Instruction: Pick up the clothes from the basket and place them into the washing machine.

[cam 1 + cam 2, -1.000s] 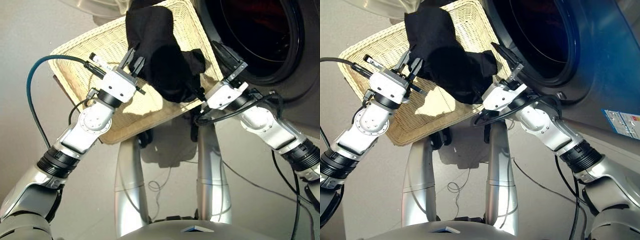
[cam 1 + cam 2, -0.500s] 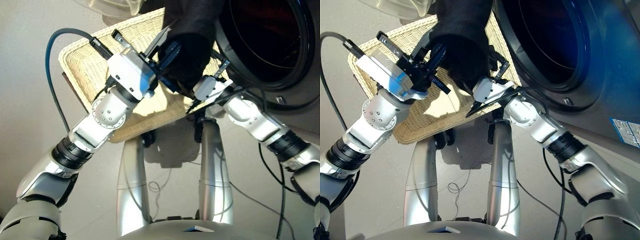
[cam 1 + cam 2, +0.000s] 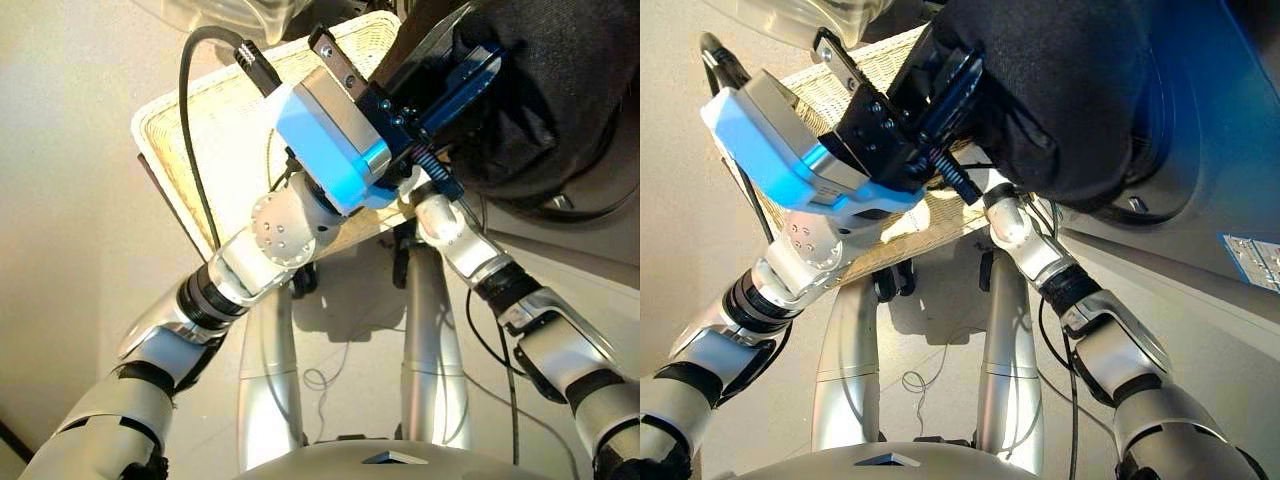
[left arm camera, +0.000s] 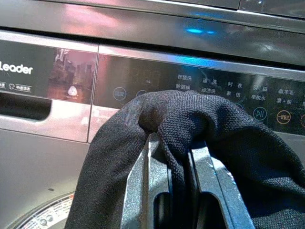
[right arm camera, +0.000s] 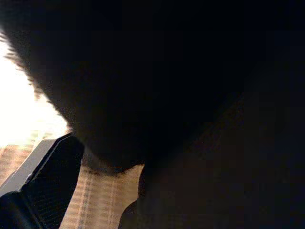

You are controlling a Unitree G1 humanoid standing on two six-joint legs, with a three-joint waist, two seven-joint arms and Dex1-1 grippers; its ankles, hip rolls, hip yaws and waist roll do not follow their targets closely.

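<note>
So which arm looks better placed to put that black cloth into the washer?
Probably the left. The left gripper is pinched shut on the black garment, lifted in front of the washing machine. The right arm sits lower, under the cloth, its grip hidden.

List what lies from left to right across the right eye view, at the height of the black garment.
Bare floor → basket → left tool → black garment → washing machine.
</note>
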